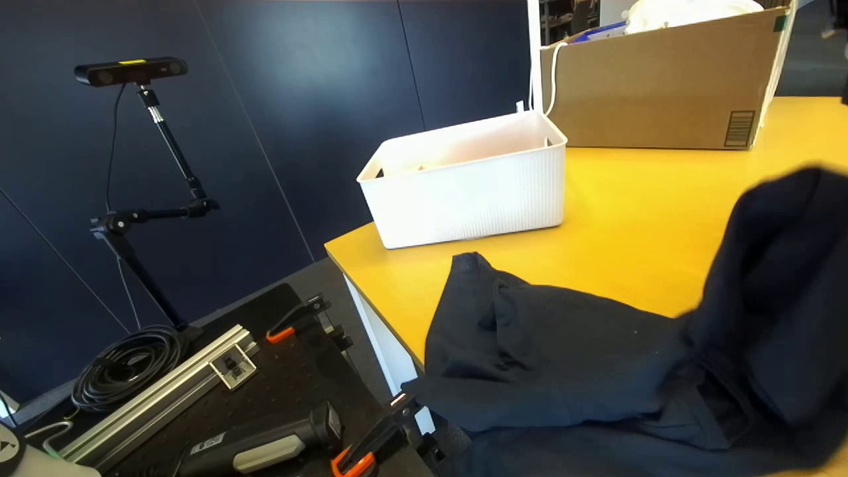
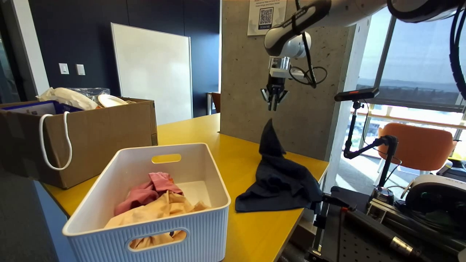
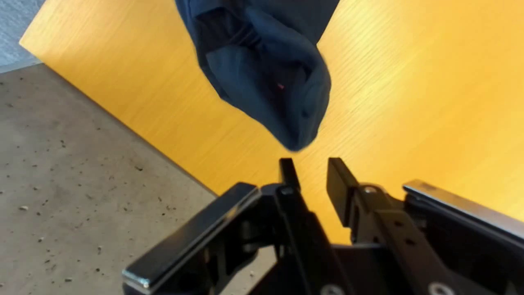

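The fingers (image 3: pixel 342 187) sit a little apart, so they hold nothing, and the desk (image 2: pixel 251 229) carries the dark cloth (image 2: pixel 280 178) below them, with its bunched folds maybe helping its tip poke up.

A cardboard box (image 2: pixel 109 142) with a white cord handle (image 2: pixel 70 151) stands at one edge of the yellow tabletop (image 2: pixel 251 229); a concrete pillar (image 2: pixel 247 83) rises against another edge, and an orange chair (image 2: pixel 417 145) stands beyond the nearby corner.
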